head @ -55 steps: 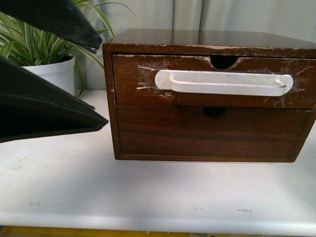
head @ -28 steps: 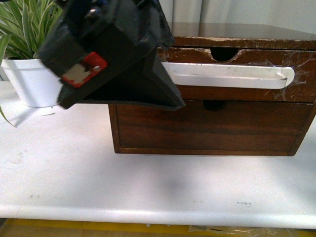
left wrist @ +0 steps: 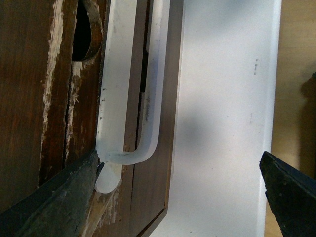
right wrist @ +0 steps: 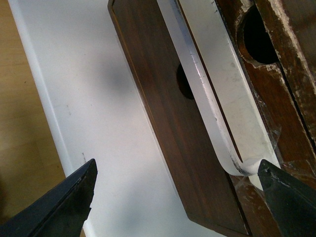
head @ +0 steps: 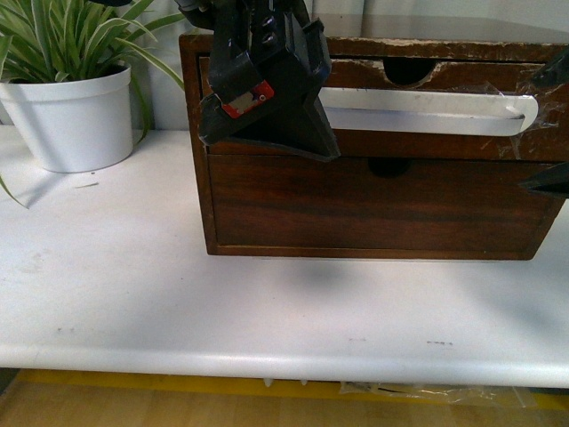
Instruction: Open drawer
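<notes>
Brown wooden drawer [head: 444,147], white handle [head: 427,111]: appears shut, pull not yet made; left gripper [left wrist: 178,163] jaws spread at handle end; right gripper [right wrist: 177,165] spread too, empty.

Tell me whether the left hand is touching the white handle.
Cannot tell. In the left wrist view one finger meets the end of the handle, perhaps only overlapping it; in the front view the left hand hides that end.
</notes>
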Available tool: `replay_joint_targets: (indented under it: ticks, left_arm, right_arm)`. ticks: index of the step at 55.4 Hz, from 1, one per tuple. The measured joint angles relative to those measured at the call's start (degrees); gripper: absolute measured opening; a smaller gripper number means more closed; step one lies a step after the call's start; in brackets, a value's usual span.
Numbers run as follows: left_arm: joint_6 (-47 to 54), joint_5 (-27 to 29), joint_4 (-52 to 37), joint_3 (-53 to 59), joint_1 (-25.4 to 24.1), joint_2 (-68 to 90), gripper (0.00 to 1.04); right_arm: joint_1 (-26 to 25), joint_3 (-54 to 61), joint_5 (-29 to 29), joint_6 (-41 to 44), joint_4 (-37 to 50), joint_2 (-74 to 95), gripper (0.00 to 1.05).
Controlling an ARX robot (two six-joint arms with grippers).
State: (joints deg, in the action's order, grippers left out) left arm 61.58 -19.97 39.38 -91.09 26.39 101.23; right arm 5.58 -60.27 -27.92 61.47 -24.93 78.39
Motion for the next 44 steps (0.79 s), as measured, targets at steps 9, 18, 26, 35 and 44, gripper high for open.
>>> replay_joint_targets:
  ticks: [9,18,26,35,44]
  left_arm:
    - [0.8,0.9,0.1,-1.2,-0.3,2.2,0.99]
    - [1.1,0.7,0.1,-1.5,-0.4,2.8,0.99]
    - [1.2,1.0,-0.7,-1.4,-0.5,3.2,0.98]
    - [1.5,0.9,-0.9,-1.0,-0.2,3.3,0.98]
    - [3.2,2.2,0.3,-0.9,0.3,3.7,0.98]
  right_arm:
    - [0.7,-0.8,-0.1,-0.9,1.2,1.9,0.96]
    - [1.1,-1.2,-0.2,-2.1,1.7,2.9,0.96]
    - [1.6,-1.6,-0.3,-2.8,2.6,3.6,0.96]
    - [1.9,-2.0,-0.5,-3.5,3.6,4.5,0.96]
    - [2.3,-3.1,-0.4,-4.1,3.9,5.9,0.96]
